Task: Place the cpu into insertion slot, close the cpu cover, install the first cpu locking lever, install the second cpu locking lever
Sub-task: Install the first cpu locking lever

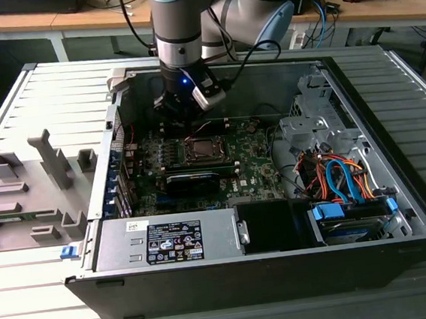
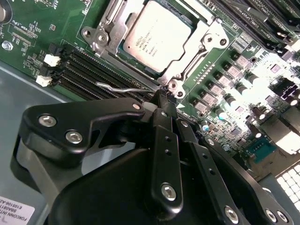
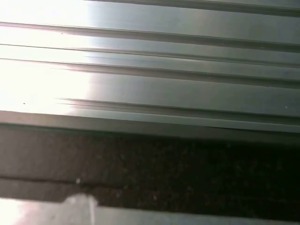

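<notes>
Hand [image 2: 161, 96] clenched beside the covered cpu [image 2: 158, 35], thin lever [image 2: 123, 87] and memory slots [image 2: 86, 70] alongside.

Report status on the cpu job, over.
Gripper shut, tip at the socket corner by a thin lever. Cpu seated in slot, cover down around it. Nothing in the way.

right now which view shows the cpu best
The second wrist view: the cpu sits large, its silvery top framed by the cpu cover, just beyond the gripper. In the exterior view the cpu is a small square on the green board. The first wrist view looks at ribbed metal.
</notes>
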Robot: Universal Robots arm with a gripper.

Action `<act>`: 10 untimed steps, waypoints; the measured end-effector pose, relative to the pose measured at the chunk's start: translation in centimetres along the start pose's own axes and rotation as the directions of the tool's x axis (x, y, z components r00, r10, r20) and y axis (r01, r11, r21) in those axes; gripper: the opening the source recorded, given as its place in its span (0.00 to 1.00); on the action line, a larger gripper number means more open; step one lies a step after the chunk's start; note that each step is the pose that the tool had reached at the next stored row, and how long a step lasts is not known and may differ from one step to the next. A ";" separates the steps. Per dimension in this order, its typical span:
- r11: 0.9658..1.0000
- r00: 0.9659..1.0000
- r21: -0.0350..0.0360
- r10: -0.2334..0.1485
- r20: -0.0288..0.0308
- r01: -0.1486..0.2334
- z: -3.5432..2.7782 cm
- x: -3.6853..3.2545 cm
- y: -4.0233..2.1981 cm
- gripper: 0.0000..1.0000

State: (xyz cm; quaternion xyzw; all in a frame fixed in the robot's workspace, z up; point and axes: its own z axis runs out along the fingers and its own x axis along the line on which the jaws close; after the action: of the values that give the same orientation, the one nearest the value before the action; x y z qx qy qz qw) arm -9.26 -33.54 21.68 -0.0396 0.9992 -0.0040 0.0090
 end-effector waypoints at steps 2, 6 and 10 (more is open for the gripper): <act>1.000 1.000 0.000 -0.010 0.000 0.010 0.14 -0.13 0.00 0.11; 1.000 1.000 0.000 -0.020 0.000 0.020 0.23 -0.38 -0.02 0.11; 0.999 0.999 -0.001 -0.035 0.000 0.035 0.35 -1.18 -0.09 0.11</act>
State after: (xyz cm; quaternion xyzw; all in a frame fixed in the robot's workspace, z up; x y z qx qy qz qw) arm -8.07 -33.54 21.35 -0.0571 0.9983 -0.0039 0.0091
